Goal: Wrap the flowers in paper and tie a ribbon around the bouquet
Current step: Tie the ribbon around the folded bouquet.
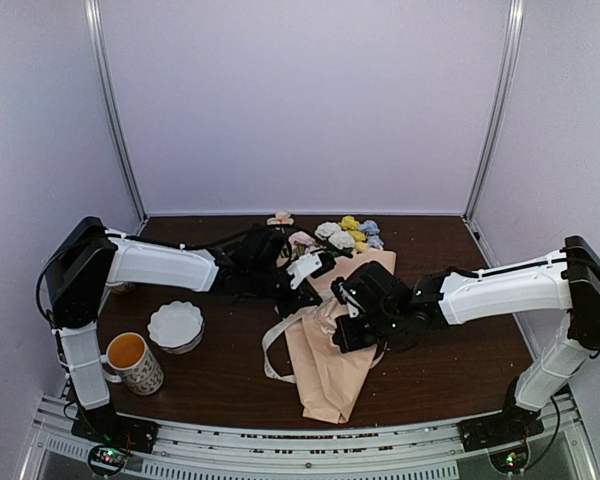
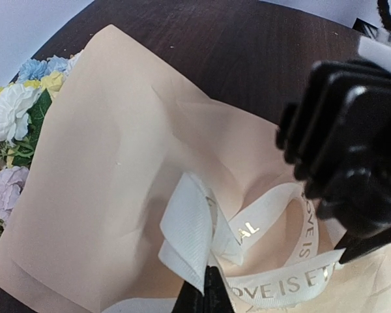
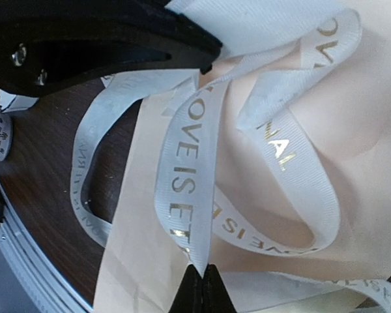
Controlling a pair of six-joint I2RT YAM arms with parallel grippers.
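Dark wooden table [image 1: 460, 365] bore the bouquet [image 1: 330, 378], a peach cone with pastel flowers [image 1: 345, 238] at its far end. Over the bouquet's middle the cream, gold-lettered ribbon [image 3: 189, 163] looped loosely; it looked light, limp and slippery, best pinched flat across its width. Left gripper [image 2: 207, 293] and right gripper [image 3: 202, 287] were each clamped on a ribbon fold there.

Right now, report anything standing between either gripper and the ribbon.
Nothing visible does. The left gripper is shut on a fold of the ribbon, and the right gripper is shut on another stretch of it. The loops between them lie loose on the paper.
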